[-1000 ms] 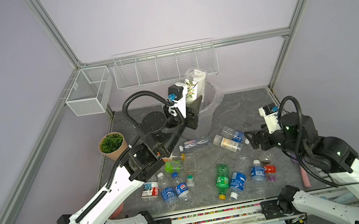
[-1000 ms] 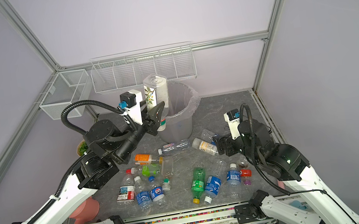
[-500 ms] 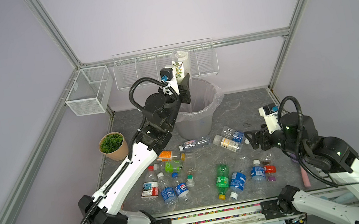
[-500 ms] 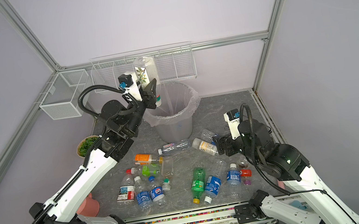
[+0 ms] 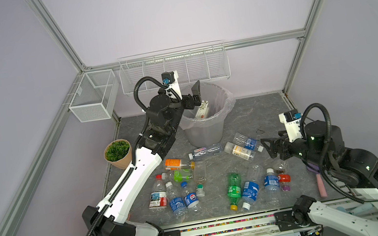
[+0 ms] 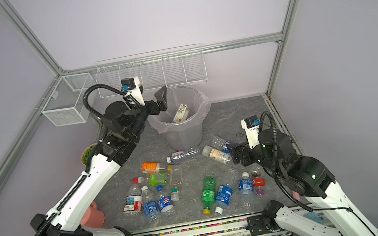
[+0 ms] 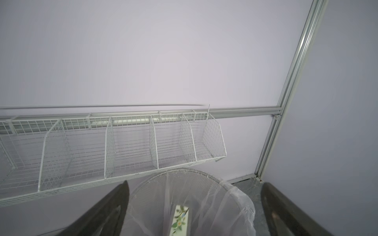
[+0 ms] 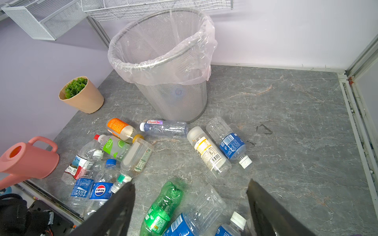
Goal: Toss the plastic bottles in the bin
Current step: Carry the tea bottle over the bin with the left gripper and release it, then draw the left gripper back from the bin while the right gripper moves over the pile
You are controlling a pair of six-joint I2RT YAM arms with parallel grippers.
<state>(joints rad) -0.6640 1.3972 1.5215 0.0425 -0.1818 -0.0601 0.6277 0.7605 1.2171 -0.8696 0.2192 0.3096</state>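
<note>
Where clear film (image 8: 204, 61) drapes it, the tapered bin (image 8: 176, 102) is mesh.

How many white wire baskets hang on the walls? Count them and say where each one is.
2. A small mesh box hangs on the left wall; a long divided rack hangs on the back wall, behind the bin. None seems to be hidden.

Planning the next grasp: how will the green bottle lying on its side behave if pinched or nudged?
The green bottle looks empty and dented: probably light, may buckle when pinched. On its side, it could roll if nudged, though the blue-labelled bottle beside it may block that.
</note>
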